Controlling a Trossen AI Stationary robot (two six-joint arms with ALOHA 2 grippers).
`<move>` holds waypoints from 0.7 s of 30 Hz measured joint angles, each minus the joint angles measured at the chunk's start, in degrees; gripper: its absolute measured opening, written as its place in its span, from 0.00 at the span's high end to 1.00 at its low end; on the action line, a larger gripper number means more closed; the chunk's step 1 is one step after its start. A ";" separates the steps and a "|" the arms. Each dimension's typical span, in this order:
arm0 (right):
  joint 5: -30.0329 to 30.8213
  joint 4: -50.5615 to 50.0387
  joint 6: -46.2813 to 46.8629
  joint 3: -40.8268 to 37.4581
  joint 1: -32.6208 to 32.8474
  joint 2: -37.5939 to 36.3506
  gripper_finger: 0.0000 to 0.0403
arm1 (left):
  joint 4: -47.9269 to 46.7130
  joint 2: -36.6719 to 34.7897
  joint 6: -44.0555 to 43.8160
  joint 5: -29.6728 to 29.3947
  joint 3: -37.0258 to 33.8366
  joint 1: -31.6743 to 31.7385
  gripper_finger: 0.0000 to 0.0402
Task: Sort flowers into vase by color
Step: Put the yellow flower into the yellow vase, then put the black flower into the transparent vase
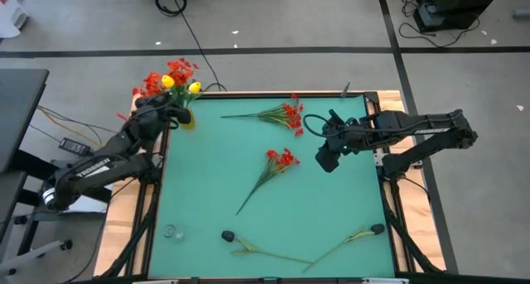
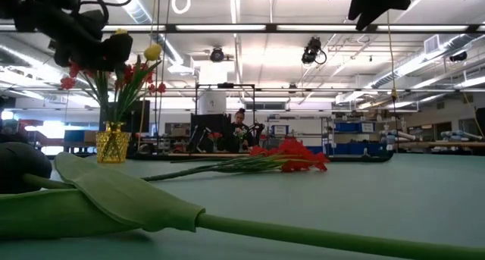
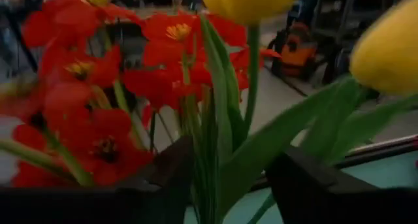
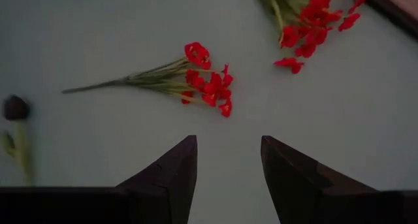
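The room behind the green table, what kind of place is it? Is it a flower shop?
Probably not a shop. It looks like a big robot lab or workshop: long ceiling lights overhead, shelves with blue bins at the back, cables across the floor, and a person sitting at another work station far off.

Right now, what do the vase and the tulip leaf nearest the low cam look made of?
Vase: looks like faceted, see-through yellow glass or clear plastic; the cut pattern glints, and I can't tell which it is. Tulip leaf: likely moulded plastic or coated fabric; matte, even green, smooth, with stiff clean edges.
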 joint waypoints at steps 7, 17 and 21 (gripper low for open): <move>-4.89 0.70 9.56 0.00 -2.93 0.00 0.56 | -32.30 6.54 -14.82 0.52 16.26 -0.07 0.43; -10.07 1.09 10.78 0.00 -5.83 1.06 0.56 | -55.49 18.73 -21.53 15.99 30.42 -0.07 0.42; -12.19 0.60 9.35 -0.02 -5.81 2.38 0.56 | -68.10 23.45 -23.44 16.30 34.88 -0.07 0.42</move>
